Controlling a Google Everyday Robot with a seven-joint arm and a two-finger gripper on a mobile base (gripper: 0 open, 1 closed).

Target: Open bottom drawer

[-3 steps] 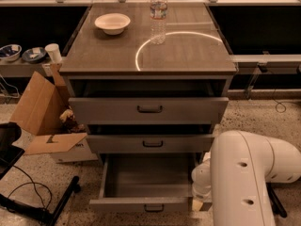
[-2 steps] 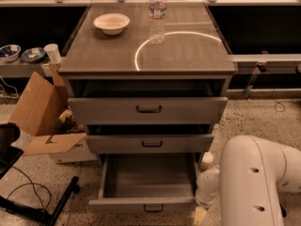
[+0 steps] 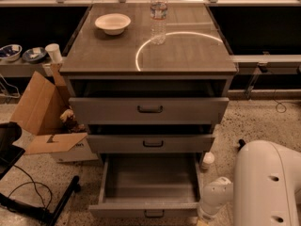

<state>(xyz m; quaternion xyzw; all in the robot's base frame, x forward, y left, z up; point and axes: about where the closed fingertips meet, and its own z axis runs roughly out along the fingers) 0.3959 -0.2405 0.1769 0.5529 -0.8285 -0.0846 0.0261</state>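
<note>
The bottom drawer (image 3: pixel 146 210) is the lowest of three grey drawers and stands pulled far out, its plain grey tray (image 3: pixel 150 180) showing. Its small dark bar handle (image 3: pixel 154 214) is at the lower edge of the view. My white arm (image 3: pixel 265 182) fills the lower right. My gripper (image 3: pixel 201 219) is at the bottom edge, just right of the drawer's front right corner, mostly cut off by the frame. It is apart from the handle.
The middle drawer (image 3: pixel 150 143) and top drawer (image 3: pixel 149 109) stand slightly out. A bowl (image 3: pixel 113 22) and water bottle (image 3: pixel 158 15) are on the cabinet top. An open cardboard box (image 3: pixel 42 112) lies at the left; a small white cup (image 3: pixel 207 160) sits on the floor right of the cabinet.
My arm has drawn to the right and lower in the view, away from the drawer's right side. The bottom drawer is pulled out a little further than before.
</note>
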